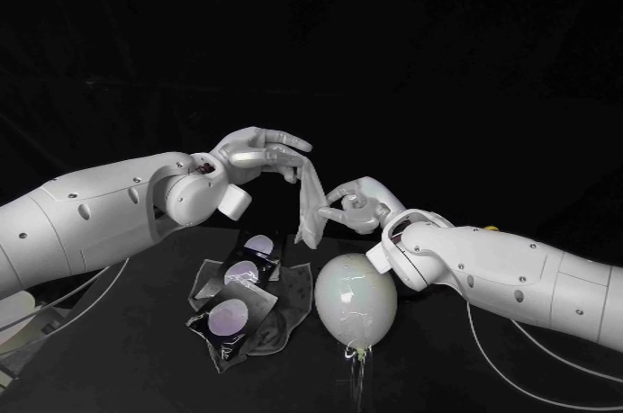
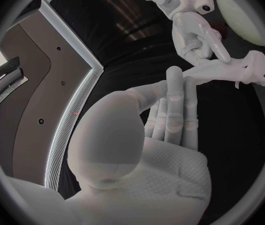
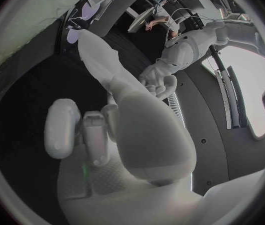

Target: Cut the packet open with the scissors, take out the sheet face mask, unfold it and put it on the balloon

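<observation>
Left hand (image 1: pixel 260 157), at the end of the big white arm coming in from the left, is raised above the black table (image 1: pixel 428 377). Its fingers curl down over the top end of a white sheet face mask (image 1: pixel 309 197). It appears to pinch that end, though the contact is tucked under the fingers and hard to read. Right hand (image 1: pixel 357 206) reaches in from the opposite side, slightly lower, and grips the same mask partway down between thumb and fingers.

Under the right hand, a pale egg-shaped balloon (image 1: pixel 355 298) lies on the table, its tied neck pointing toward the robot. Just beside it, on the robot's left, lies the foil packet (image 1: pixel 238 309), cut open, crumpled and shiny, with round pale violet patches on it. Whether packet and balloon touch cannot be told.

The mask itself is a narrow folded strip hanging in the air between the two hands, clear of the table and above the gap between packet and balloon.

Cutting and removal look finished, so the step in hand is unfolding. The next move calls for one hand to anchor the strip while the other finds a loose layer and draws it sideways. This must be gentle, since a thin sheet could tear or cling to itself. After that comes draping it over the balloon, which may roll at a touch.
</observation>
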